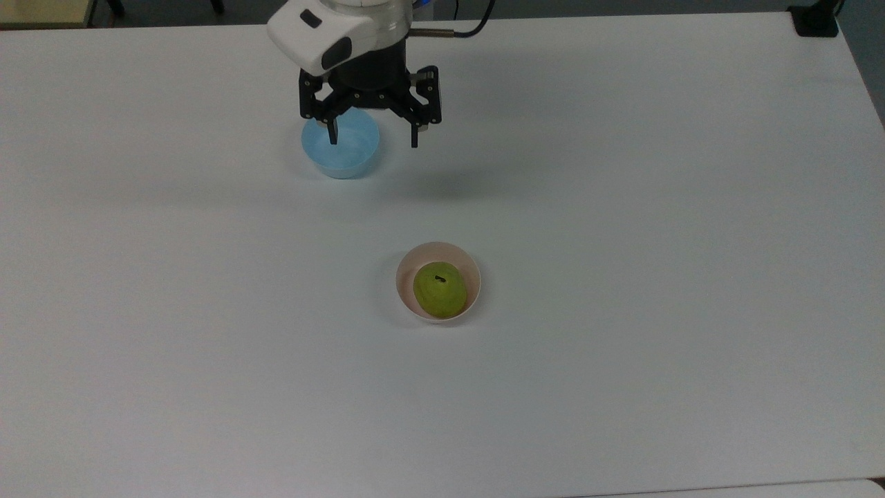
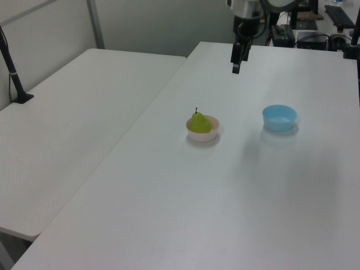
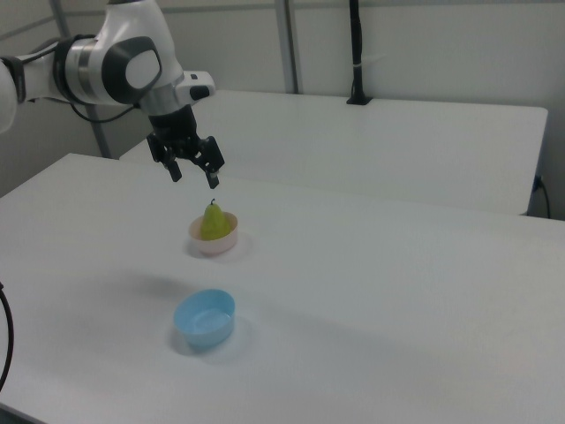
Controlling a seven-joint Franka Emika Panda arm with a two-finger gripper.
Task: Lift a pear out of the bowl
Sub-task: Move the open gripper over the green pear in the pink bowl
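The yellow-green pear (image 1: 440,289) stands stem up inside the pale pink bowl (image 1: 424,252) near the table's middle; the same pear (image 2: 198,122) and bowl (image 2: 203,135) show in the left view, and the pear (image 3: 214,222) in its bowl (image 3: 213,244) in the right view. My black gripper (image 1: 374,140) hangs open and empty high above the table, well up the top view from the pear, one finger overlapping the light blue bowl (image 1: 343,156). In the right view the gripper (image 3: 195,176) hovers above and a little left of the pear; the left view has the gripper (image 2: 235,64) far behind it.
The light blue bowl (image 2: 279,118) (image 3: 206,318) stands empty on the white table (image 1: 622,277). A second white table (image 2: 73,112) adjoins it on the left view's left, with a black post (image 2: 12,70) on it. Dark equipment sits beyond the far edge.
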